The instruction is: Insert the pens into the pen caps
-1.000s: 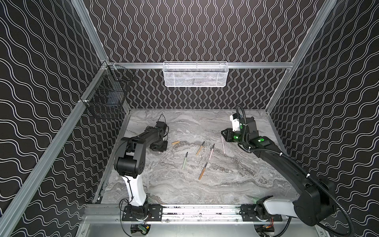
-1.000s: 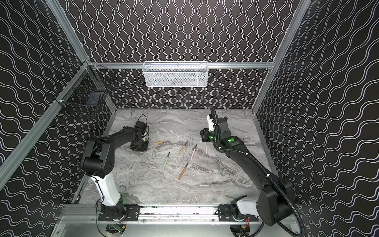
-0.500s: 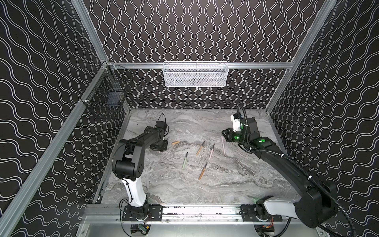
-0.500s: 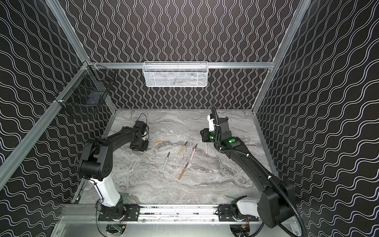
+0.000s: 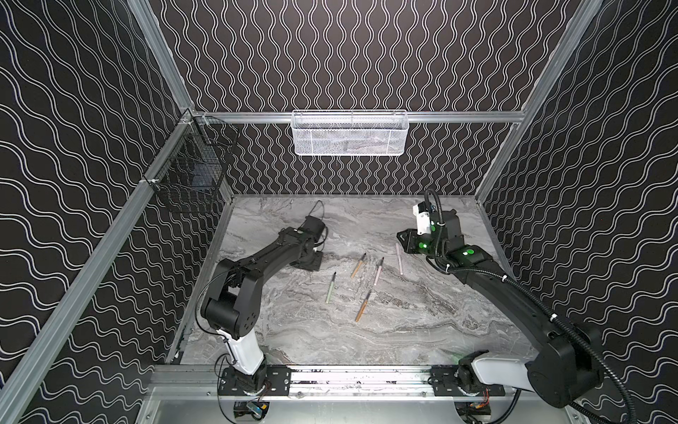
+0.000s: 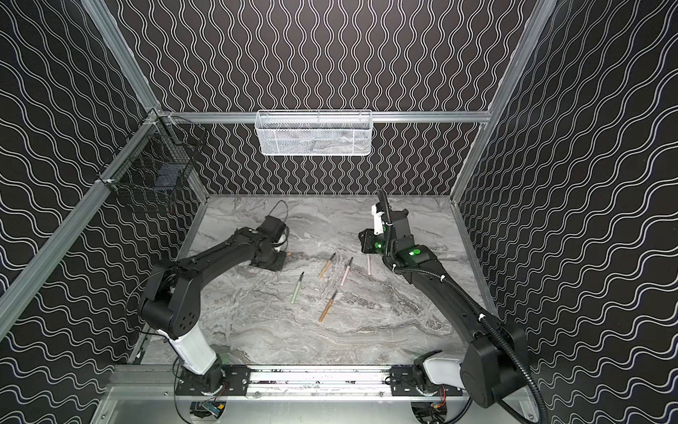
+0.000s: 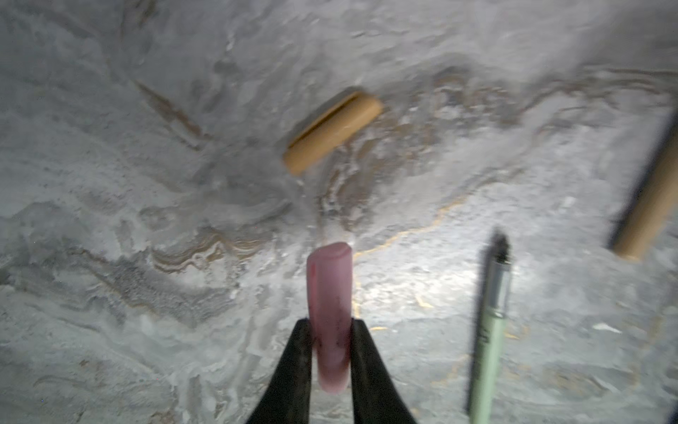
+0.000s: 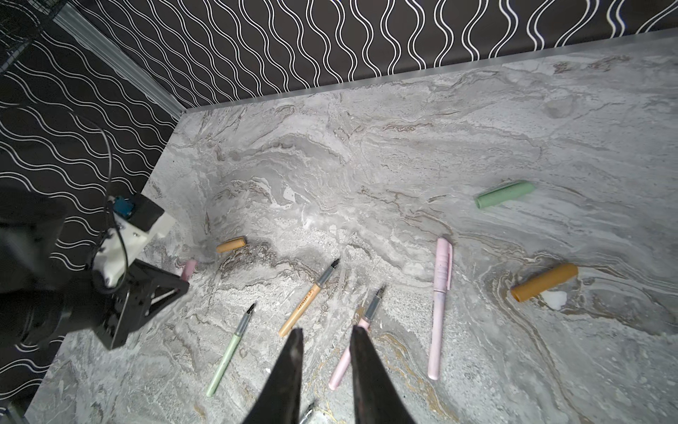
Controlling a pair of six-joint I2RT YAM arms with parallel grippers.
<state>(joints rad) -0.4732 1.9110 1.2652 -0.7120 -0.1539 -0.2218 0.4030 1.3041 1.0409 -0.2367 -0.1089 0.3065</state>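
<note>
The pink cap (image 7: 330, 286) is clamped in the left gripper (image 7: 332, 326), low over the marble table (image 7: 146, 257). The uncapped pink pen (image 8: 339, 367) lies beneath the right gripper (image 8: 328, 332), whose jaws stand slightly apart and empty. Capping that pen looks like the step in hand. The next move likely calls for grasping it and lining its tip up with the cap. The white mesh basket (image 5: 348, 134) and black wire basket (image 5: 190, 176) hang on the rails, and their contents cannot be told.

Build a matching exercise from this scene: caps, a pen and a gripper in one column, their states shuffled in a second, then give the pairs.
1. stubby pale pink plastic cap
2. stubby pale green plastic cap
3. thin pale green pen
4. right gripper

a. uncapped, dark tip bare
b. open, holding nothing
c. clamped in the left gripper
d. lying loose on the marble table, no pen in it

Pairs: 1-c, 2-d, 3-a, 4-b
</note>
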